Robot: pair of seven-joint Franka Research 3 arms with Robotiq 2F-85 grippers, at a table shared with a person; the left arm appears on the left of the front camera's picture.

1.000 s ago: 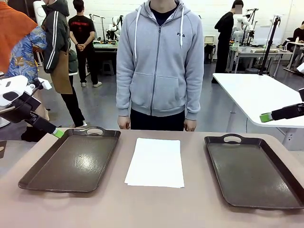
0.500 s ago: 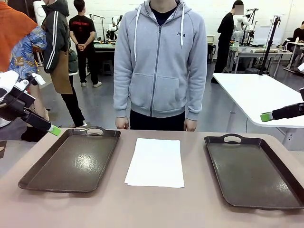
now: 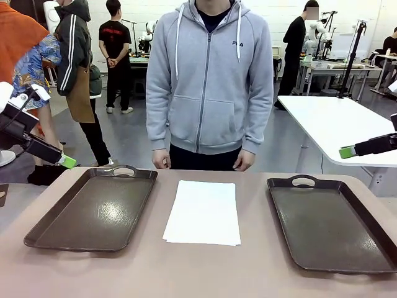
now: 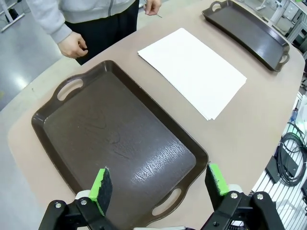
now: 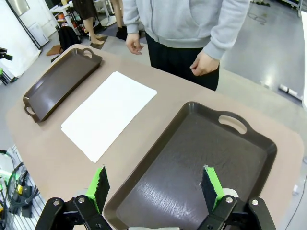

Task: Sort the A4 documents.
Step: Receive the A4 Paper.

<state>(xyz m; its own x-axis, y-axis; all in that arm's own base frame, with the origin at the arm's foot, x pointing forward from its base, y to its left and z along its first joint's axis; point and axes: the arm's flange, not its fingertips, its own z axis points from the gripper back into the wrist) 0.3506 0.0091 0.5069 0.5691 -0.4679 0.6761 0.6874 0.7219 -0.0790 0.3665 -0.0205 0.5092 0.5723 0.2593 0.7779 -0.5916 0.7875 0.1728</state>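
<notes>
A stack of white A4 documents point(image 3: 203, 212) lies flat on the table between two dark brown trays; it also appears as the A4 documents point(image 4: 193, 70) and the A4 documents point(image 5: 108, 112) in the wrist views. My left gripper point(image 4: 160, 184) is open, high above the left tray point(image 4: 115, 134), and shows at the front view's left edge as the left gripper point(image 3: 62, 161). My right gripper point(image 5: 156, 184) is open above the right tray point(image 5: 192, 163), with nothing between its fingers; one green-tipped finger of the right gripper point(image 3: 350, 151) shows at the right edge.
The left tray point(image 3: 93, 208) and right tray point(image 3: 332, 223) are bare inside. A person in a grey hoodie point(image 3: 208, 81) stands at the far table edge, hands point(image 3: 161, 160) hanging just above it. Another white table point(image 3: 338, 127) stands back right.
My left gripper has risen and drawn back toward the left edge. The person's hands have shifted slightly. The paper stack, the trays and my right gripper have not moved.
</notes>
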